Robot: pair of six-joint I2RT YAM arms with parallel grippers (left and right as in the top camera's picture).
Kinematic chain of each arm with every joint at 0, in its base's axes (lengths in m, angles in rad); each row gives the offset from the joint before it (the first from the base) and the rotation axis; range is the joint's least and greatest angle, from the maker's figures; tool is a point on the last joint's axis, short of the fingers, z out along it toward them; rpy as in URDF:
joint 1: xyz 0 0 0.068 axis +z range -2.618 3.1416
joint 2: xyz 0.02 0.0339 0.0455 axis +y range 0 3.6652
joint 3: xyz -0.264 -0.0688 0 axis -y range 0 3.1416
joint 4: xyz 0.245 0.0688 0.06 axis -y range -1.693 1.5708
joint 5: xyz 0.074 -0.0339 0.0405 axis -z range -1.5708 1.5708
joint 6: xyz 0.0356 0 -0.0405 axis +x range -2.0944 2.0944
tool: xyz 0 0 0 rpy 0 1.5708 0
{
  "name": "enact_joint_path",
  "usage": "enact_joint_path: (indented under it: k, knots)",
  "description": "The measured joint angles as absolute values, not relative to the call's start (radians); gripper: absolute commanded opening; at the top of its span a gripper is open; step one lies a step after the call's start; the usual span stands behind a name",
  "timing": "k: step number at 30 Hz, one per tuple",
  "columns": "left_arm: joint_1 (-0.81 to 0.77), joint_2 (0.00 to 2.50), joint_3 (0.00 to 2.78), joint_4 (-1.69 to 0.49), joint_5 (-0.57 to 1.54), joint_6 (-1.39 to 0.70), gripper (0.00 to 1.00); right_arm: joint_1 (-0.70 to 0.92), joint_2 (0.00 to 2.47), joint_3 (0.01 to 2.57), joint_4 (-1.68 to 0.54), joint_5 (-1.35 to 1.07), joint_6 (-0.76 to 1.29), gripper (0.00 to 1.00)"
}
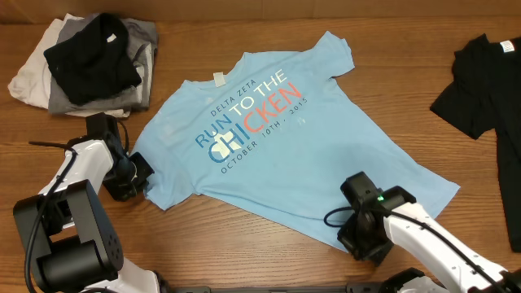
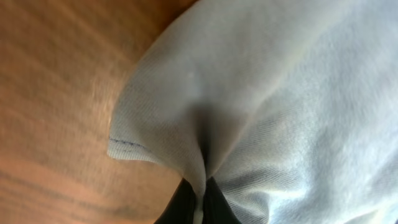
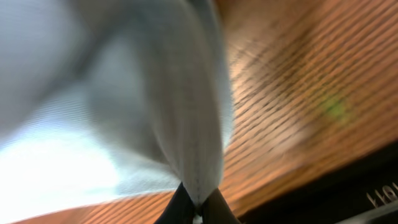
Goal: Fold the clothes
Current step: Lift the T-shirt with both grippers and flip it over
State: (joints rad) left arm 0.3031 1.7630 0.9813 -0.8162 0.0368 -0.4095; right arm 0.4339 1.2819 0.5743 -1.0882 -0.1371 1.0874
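Entry. The light blue short-sleeved jersey T-shirt with white and pink lettering [image 1: 269, 138] is lying spread, print up, across the middle of the brown wooden surface [image 1: 244, 268], skewed, with its collar toward the far left.

The left fingers [image 2: 179, 208] are closing together on a fold of its pale cloth beside a stitched edge. I take this to be the sleeve end at the shirt's near-left corner. The right fingers [image 3: 178, 210] are clamping a ridge of the same cloth at the near-right hem, close to the front edge of the surface. In both wrist views the fabric is bunching up into the pinch.

Handling, my judgement: this is behaving as light, limp knit. It is draping and puckering, so it is going to sag between two held points and hold no shape by itself. It is not looking fragile. I am rating hems, sleeve ends and corners as the best holds, since stitching is giving a thicker bite there. A mid-panel pinch is risking catching only the top layer.

Elsewhere, a crumpled black garment [image 1: 89, 53] is sitting on a folded grey and white stack [image 1: 37, 81] at the far left. Another black garment [image 1: 488, 81] is lying at the far right. Only the latter is well apart from the blue shirt.
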Motion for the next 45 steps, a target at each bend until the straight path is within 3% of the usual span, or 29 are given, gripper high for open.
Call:
enact_joint_path:
  k: [7,18,25,31,37,45]
  knots:
    - [0.303,1.649,0.982,-0.931,0.033,-0.41,0.04,0.434,1.219,0.884,-1.25,-0.087,1.093,0.04]
    - [0.303,1.104,1.119,-1.155,0.056,-0.409,0.04,0.434,1.171,1.549,-1.527,0.159,1.025,0.04]
    - [0.303,0.884,1.496,-1.386,0.071,-0.39,0.04,0.434,1.163,1.939,-1.617,0.205,0.932,0.04]
    - [0.303,0.87,1.99,-1.591,0.075,-0.382,0.04,0.434,1.16,2.265,-1.695,0.221,0.87,0.04]
    - [0.303,0.882,2.405,-1.631,0.095,-0.382,0.04,0.434,1.145,2.525,-1.693,0.229,0.819,0.04]
    - [0.303,0.921,2.498,-1.607,0.113,-0.385,0.04,0.434,1.148,2.598,-1.667,0.31,0.8,0.04]
